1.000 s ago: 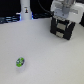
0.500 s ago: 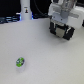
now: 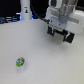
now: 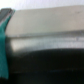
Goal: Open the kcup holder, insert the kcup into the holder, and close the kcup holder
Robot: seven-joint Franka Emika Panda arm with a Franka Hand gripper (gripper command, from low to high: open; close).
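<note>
Exterior view: tool (image 3: 60, 36) at kcup holder (image 3: 75, 25).

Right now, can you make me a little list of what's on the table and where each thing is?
kcup: on the white table, near the exterior view's left, alone
kcup holder: black box, exterior view's far right
gripper: white, at the holder's front, far from the kcup
gripper holding the kcup: no
white post: standing at the back
</note>
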